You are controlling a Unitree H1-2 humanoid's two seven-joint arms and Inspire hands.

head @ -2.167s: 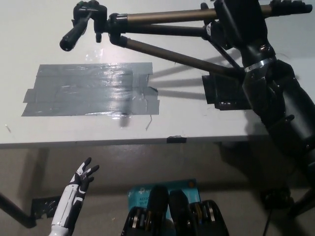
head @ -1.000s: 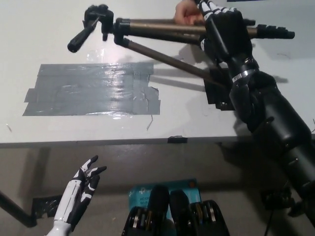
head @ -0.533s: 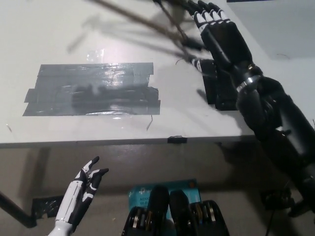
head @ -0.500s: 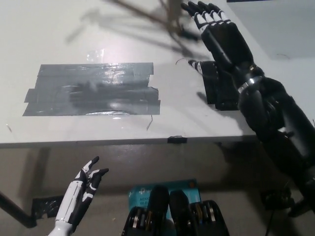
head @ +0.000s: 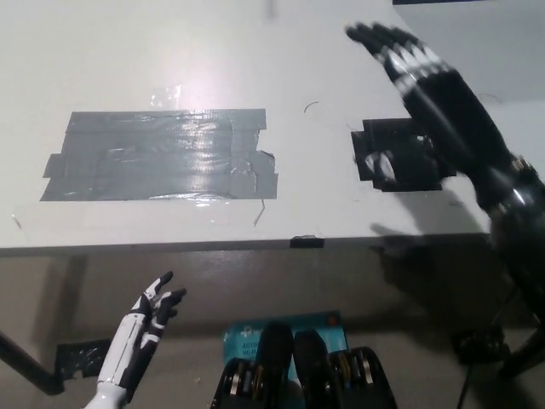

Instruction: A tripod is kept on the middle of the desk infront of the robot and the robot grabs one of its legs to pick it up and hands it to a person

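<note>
The right hand (head: 426, 72) is held above the far right part of the desk (head: 170, 51), its fingers (head: 375, 36) spread and extended toward the far edge; nothing is held in it. The black forearm runs from it down to the right border of the picture. The tripod is not seen anywhere in the head view; only a faint dark streak at the top edge is noted, too small to identify. Under the right hand, a black tape patch (head: 398, 155) is stuck flat on the desk, and part of it is covered by the forearm. A larger grey tape patch (head: 157, 155) lies on the left-centre of the desk, well apart from the black one, with glare across its surface. The left hand (head: 152, 308) is found below the near edge of the desk at lower left, fingers apart and empty, touching nothing. A blue item (head: 247, 334) is seen on the floor beneath the desk.
</note>
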